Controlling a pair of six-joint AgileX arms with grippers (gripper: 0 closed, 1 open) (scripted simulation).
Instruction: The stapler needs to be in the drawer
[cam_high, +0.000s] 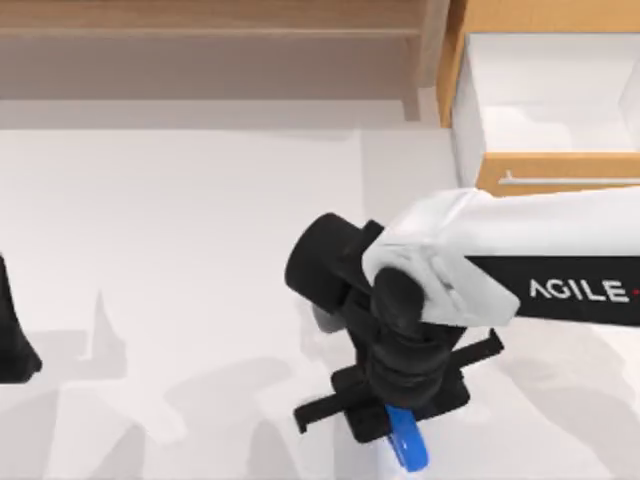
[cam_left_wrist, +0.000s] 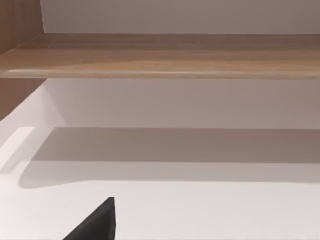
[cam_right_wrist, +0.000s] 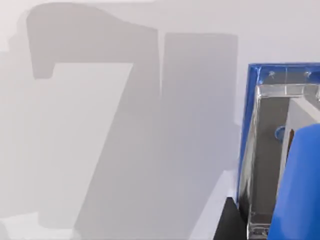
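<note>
Stapler: the stapler (cam_high: 408, 442) is at the right gripper, near the front edge of the white table (cam_high: 180, 250), right of centre in the top view; only its rounded blue end pokes out from under the right gripper.
Right gripper: the right gripper (cam_high: 392, 418) hangs directly over the stapler, wrist pointing down; its black body hides the fingertips, so I cannot tell from above how wide they stand.
Right wrist view: the stapler (cam_right_wrist: 272, 150) is very close here, its blue shell framing a shiny silver metal channel; one dark fingertip (cam_right_wrist: 227, 225) sits just beside the stapler's edge. The gap between the fingers is not visible, so grip or no grip cannot be told.
Writing: white letters "AGILE" read along the black band of the right arm (cam_high: 560, 280); the rest of the word runs off the picture.
Drawer: the drawer (cam_high: 560, 170) stands pulled open at the back right of the table, its white inside showing, its silver bar handle (cam_high: 570, 181) on the orange-brown front facing the arm. It is well apart from the stapler.
Shelf unit: the long pale-brown shelf unit (cam_high: 210, 50) runs along the back left; the left wrist view shows its board (cam_left_wrist: 165, 55) from low down, over the white table.
Left arm: the left gripper (cam_high: 12, 335) is parked at the left edge of the table.
</note>
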